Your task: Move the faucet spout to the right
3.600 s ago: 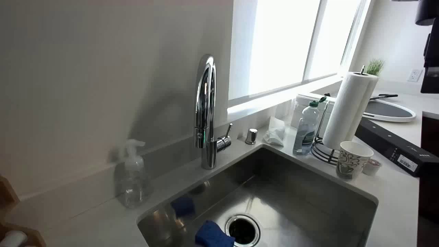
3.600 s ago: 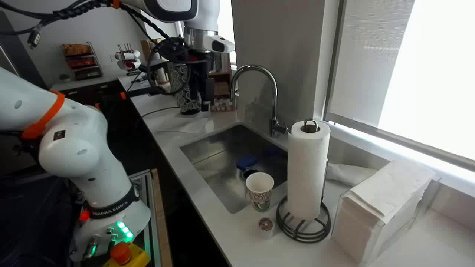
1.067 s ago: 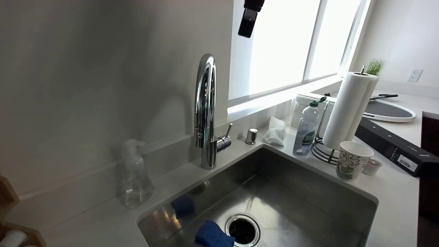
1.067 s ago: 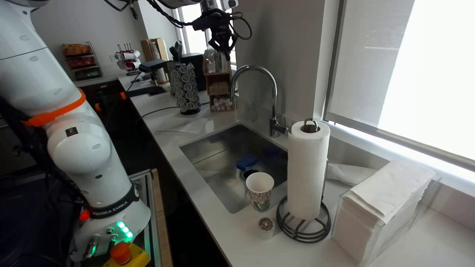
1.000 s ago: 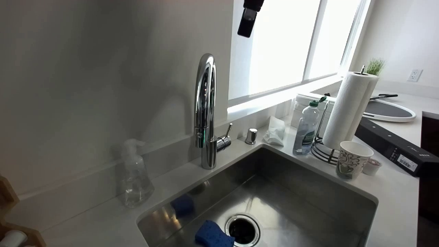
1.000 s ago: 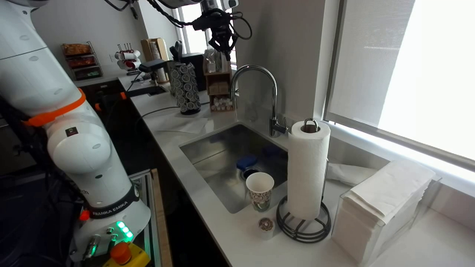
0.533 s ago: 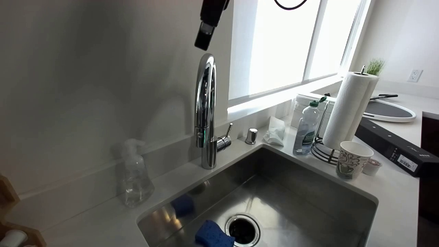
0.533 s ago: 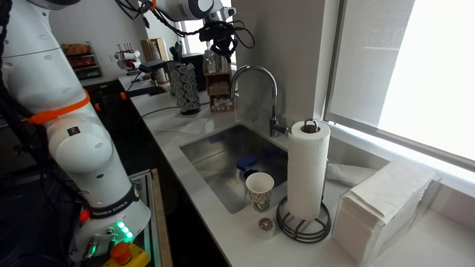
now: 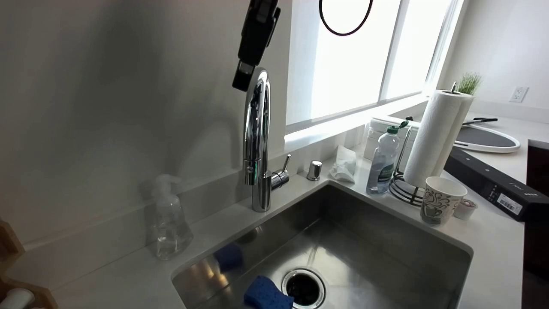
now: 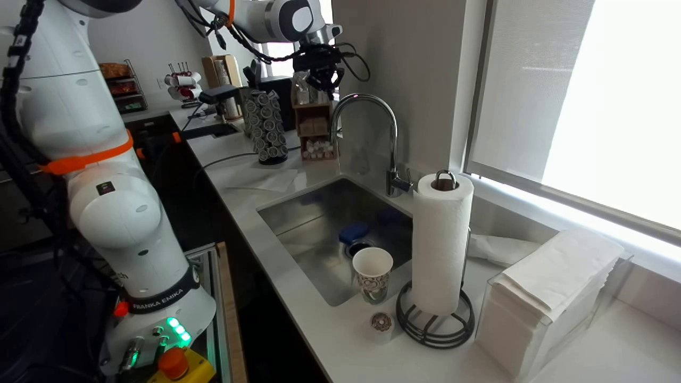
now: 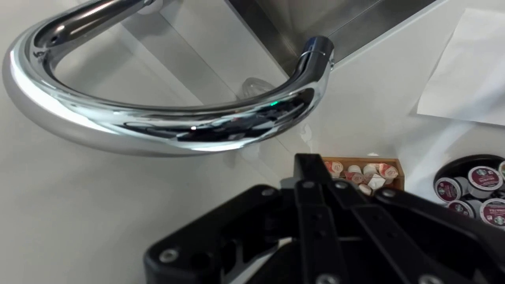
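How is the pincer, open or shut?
Shut: in the wrist view, the pincer has its jaws together, no gap visible.

FRANKA EMIKA: black arm band (image 10: 165,299) | Starbucks logo: pod lids (image 11: 485,179)

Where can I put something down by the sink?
In an exterior view, bare counter lies between the pump bottle, the wooden piece and the sink. Another patch lies between the sink's corner, the little pod and the black box. It's crowded around the paper towels, green-capped bottle and paper cup, and the gripper hangs near the faucet spout.
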Controlling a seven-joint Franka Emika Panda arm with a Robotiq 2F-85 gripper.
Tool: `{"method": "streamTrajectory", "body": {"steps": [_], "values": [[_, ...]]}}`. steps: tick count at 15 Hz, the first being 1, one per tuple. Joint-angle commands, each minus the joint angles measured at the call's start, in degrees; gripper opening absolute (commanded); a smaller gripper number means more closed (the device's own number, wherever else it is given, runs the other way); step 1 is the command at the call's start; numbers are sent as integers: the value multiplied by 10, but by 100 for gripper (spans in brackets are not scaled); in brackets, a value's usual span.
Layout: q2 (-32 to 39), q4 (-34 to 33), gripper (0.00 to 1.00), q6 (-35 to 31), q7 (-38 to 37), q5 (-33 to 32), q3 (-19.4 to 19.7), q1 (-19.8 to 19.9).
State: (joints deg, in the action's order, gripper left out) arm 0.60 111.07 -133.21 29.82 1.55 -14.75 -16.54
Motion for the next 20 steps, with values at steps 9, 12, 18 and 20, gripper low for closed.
{"method": "streamTrajectory", "body": {"steps": [9, 12, 18, 20], "values": [[11, 0, 0, -9, 44, -1, -2, 11], [13, 1, 0, -9, 62, 2, -2, 12], [14, 7, 0, -12, 84, -5, -2, 14], [12, 8, 0, -7, 87, -5, -1, 14]]}}
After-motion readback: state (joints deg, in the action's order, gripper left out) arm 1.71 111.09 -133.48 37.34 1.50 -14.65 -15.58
